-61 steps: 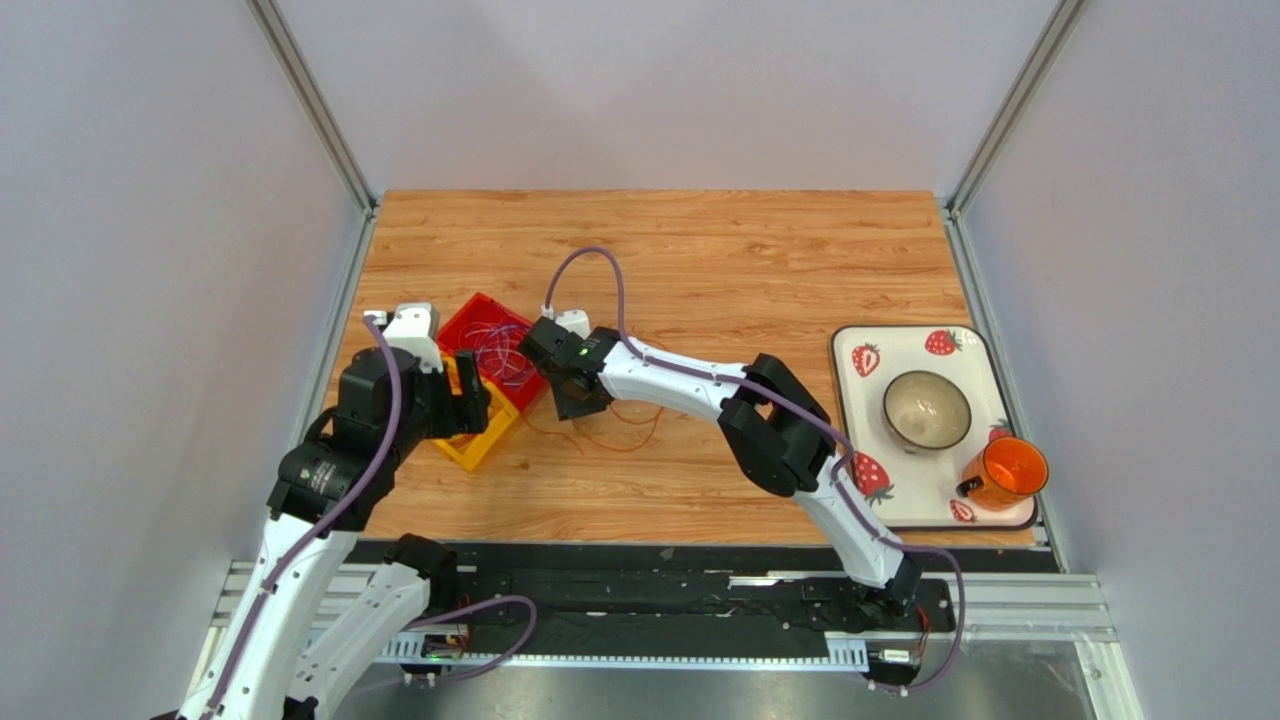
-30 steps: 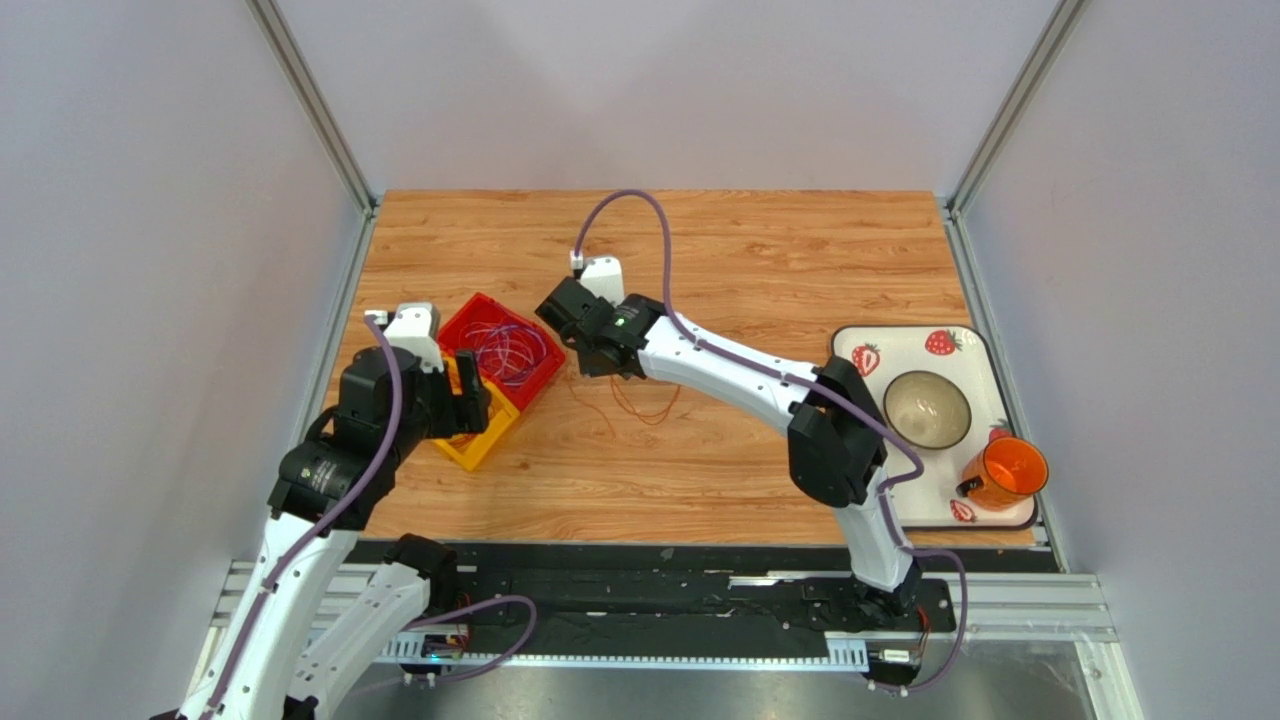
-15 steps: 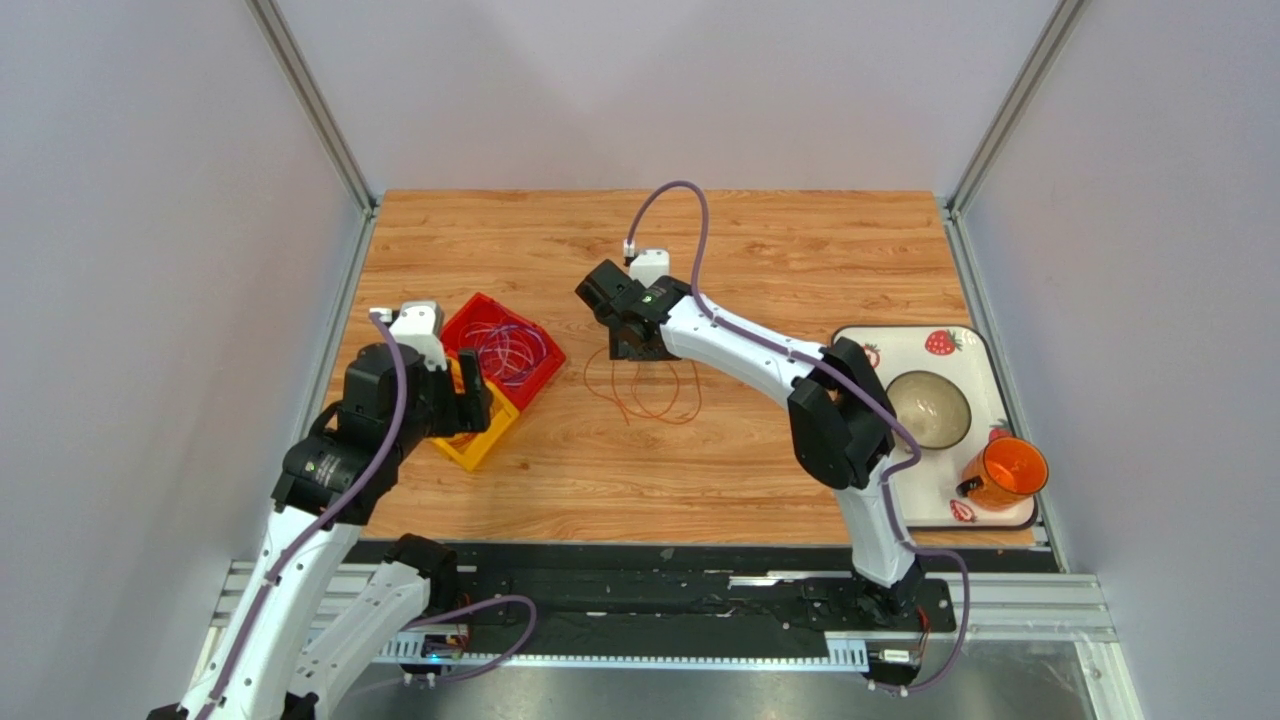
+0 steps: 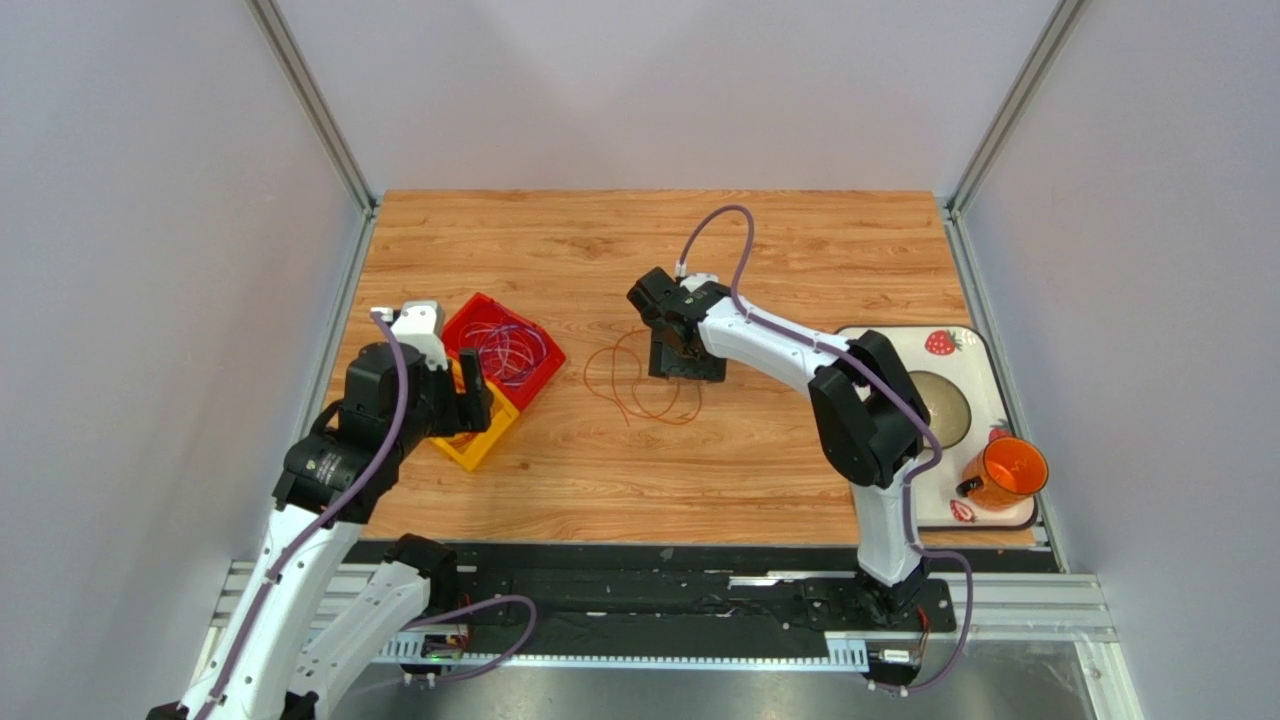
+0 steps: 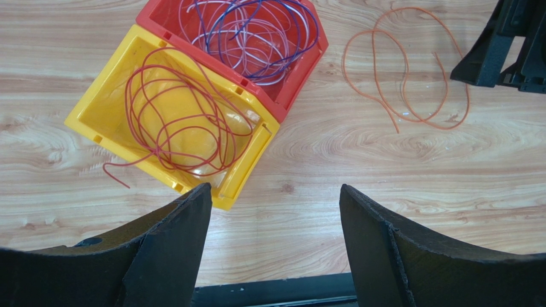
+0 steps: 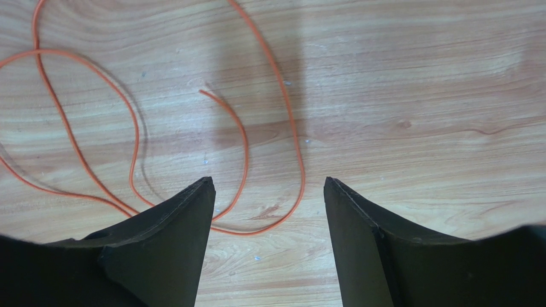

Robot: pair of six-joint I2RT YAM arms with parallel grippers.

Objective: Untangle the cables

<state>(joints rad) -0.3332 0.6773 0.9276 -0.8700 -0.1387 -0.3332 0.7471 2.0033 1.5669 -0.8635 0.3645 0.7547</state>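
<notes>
One orange cable (image 4: 637, 384) is seen lying loose on the wooden table (image 4: 751, 255), off to the right of the red bin (image 4: 544, 360) and apart from it, curled into a few open loops with one free end turned inward. The right gripper (image 4: 675, 362) is held over the side of those loops that is farthest from the red bin. Its fingers (image 6: 160, 236) are spread wide and nothing is pinched between them. In the right wrist view the lowest bend of the orange cable (image 6: 296, 160) is found on the wood in the gap between the two fingertips, and another strand passes out of sight behind the edge of one finger; contact cannot be told. Inside the red bin (image 5: 301, 70) a tangle of purple and white cables (image 5: 250, 32) is coiled. A yellow bin (image 5: 96, 109) is set against the near left wall of the red bin, touching it, and a red cable (image 5: 173, 121) is looped inside it, with one end hanging over the wall farthest from the red bin and onto the table. The left gripper (image 5: 272, 243) is held above the table just nearer than the yellow bin, on the red bin's near side, with its fingers (image 5: 170, 249) parted and nothing between them; no cable is touched by it. A strawberry-patterned tray (image 4: 872, 360) is placed far to the right of the red bin, and on it a bowl (image 4: 944, 408) and an orange cup (image 4: 1014, 468) are set.
</notes>
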